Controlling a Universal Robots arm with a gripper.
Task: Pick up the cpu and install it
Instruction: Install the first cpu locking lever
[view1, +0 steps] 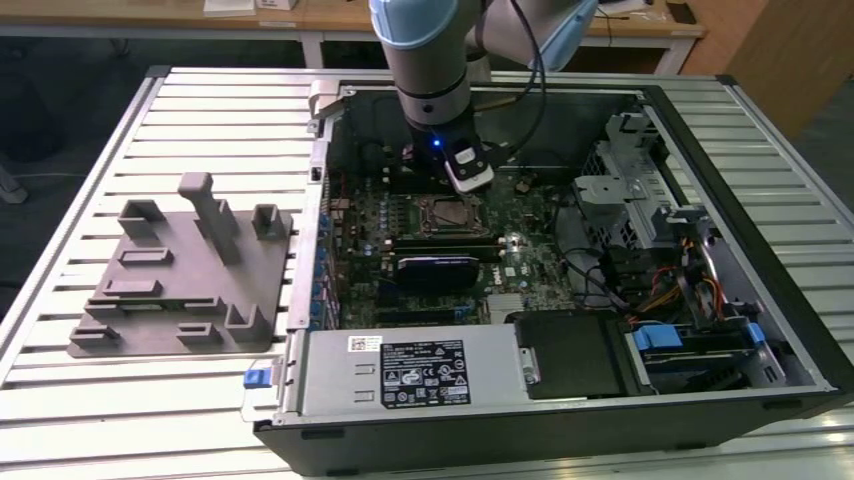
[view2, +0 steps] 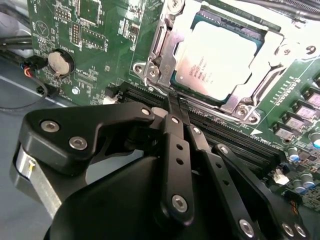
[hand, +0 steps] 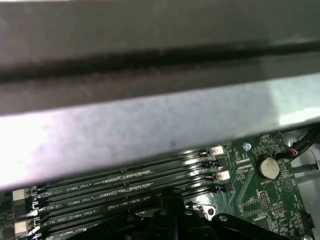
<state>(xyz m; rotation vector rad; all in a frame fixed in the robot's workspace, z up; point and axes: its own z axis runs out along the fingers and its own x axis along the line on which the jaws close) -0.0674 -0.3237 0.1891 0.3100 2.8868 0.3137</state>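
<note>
- The cpu already lies flat in its socket on the green circuit board, silver top up, with the metal socket frame around its edges.
- The pincer hangs just over the black memory slots beside that socket, its two thin fingers pressed together with nothing between them: clenched and empty.
- From the fingertips the chip lies straight ahead, just across the socket frame's near edge. It is close, but the two are apart.
- The chip looks square, so it has no long axis to speak of; its sides run roughly in line with the memory slots.
- In the exterior view the arm reaches down into the open computer case on the slatted worktop, its tip just beside the socket.
- Whether the frame is latched down over the chip is hard to tell from here; it seems to sit on it.
- The grey plastic tray stands well apart, on the exterior view's left.
</note>
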